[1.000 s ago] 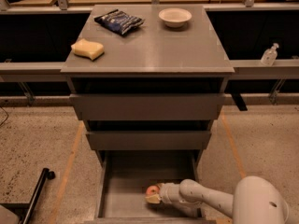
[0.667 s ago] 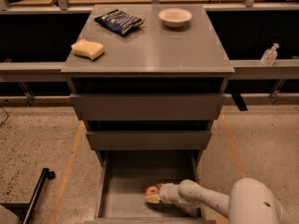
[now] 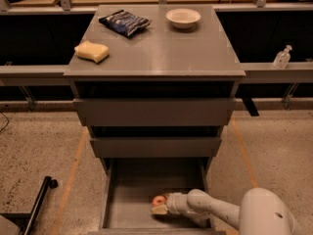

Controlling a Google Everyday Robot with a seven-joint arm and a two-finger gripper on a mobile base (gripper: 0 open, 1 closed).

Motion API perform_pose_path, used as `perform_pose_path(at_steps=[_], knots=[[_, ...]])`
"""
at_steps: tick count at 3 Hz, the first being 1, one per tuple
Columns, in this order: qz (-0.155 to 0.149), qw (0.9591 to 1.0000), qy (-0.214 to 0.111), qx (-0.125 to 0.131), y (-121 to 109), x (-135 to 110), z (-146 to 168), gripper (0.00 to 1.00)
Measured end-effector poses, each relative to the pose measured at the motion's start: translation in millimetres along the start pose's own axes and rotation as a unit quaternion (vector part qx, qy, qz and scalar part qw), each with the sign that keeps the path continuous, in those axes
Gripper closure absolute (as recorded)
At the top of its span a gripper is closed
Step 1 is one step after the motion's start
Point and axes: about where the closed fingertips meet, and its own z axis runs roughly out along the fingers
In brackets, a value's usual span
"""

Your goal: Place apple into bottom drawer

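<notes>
The bottom drawer [image 3: 127, 199] of the grey cabinet is pulled out, a shallow grey tray with a flat floor. The small red apple [image 3: 159, 200] is low inside it, towards the front right. My gripper [image 3: 160, 205] reaches in from the right on a white arm and is opening around the apple, letting it go at or just above the drawer floor. One pale finger [image 3: 159, 210] shows in front of the apple; the other is hidden behind it.
The two upper drawers [image 3: 154, 111] are closed. On the cabinet top lie a pale yellow sponge [image 3: 91, 51], a dark chip bag [image 3: 124, 22] and a white bowl [image 3: 183, 18]. A clear bottle [image 3: 282, 58] stands on the right ledge. A black bar [image 3: 39, 202] lies on the floor at left.
</notes>
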Motion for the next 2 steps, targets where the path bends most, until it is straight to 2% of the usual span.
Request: perform_pose_path(at_steps=[1,2], knots=[[0.0,1.0,0.0,-0.001,1.7,0.3,1.4,0.0],[0.0,1.0,0.0,-0.002,1.7,0.3,1.4,0.0]])
